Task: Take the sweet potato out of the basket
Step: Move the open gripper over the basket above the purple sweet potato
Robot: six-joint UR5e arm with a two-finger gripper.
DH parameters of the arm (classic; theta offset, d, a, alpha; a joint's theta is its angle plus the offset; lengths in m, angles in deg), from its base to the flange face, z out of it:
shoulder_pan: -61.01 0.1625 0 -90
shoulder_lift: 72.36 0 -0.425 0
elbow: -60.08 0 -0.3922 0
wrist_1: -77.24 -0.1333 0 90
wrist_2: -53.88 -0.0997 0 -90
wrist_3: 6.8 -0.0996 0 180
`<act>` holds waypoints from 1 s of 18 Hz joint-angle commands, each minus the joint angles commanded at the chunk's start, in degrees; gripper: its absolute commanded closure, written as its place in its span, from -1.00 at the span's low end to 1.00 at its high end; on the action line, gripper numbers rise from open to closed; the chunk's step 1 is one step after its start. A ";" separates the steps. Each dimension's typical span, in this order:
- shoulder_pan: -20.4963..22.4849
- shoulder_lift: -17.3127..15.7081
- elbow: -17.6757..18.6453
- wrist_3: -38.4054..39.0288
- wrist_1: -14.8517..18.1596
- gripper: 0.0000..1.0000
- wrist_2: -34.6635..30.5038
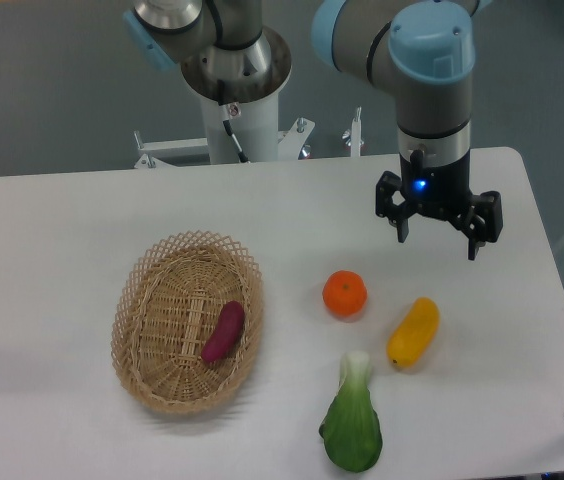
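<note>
White and flat, the table (82, 230) fills most of the view, and a grey floor shows behind it. On the left side of the table sits the basket (138, 330). It is oval and woven, light tan, with little loops all around its rim.

Inside the basket lies the sweet potato (223, 331). It is small and purple, with pointy ends. It rests on the basket's floor, toward the right side, tilted a little so its top end leans right. Nothing is touching it.

To the right of the basket, out on the bare table, is a round orange (345, 294). Just beside that, lower and to the right, lies a yellow fruit (414, 332) that is long and smooth. Below the orange is a leafy green vegetable (352, 425) with a pale stalk, close to the front edge.

The robot arm (430, 60) is grey with light blue caps. It reaches over the far right part of the table. Its gripper (438, 240) points down, with a small blue light glowing above it. The two fingers are spread wide apart and hold nothing. The gripper hangs well apart from the basket, past the orange.
</note>
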 joint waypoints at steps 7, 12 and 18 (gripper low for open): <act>-0.53 0.44 0.96 0.17 0.00 -1.00 0.00; -1.14 0.53 7.02 7.98 -3.51 -1.00 2.99; -7.98 -0.61 12.04 21.50 -2.73 -1.00 3.52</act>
